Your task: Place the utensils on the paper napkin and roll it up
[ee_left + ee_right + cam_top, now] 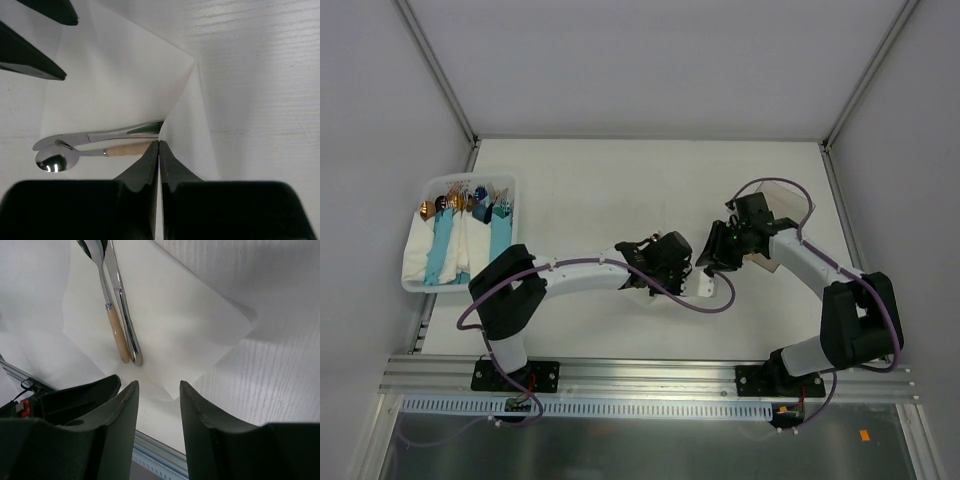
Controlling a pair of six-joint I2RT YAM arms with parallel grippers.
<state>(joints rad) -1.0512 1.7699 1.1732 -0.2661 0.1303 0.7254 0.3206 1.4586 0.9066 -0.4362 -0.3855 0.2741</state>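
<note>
At the table's (620,180) middle, spoon (52,161) and knife (115,134) lie on the napkin (190,315). The left gripper (158,145) seems pinched shut on its folded edge; the right gripper (158,386) hovers half-open, empty. Rolling looks just begun: next, carry the fold over the cutlery.

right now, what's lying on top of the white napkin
A spoon with a tan handle and an all-silver piece, side by side. From the left wrist, the napkin's raised fold covers their handle ends.
</note>
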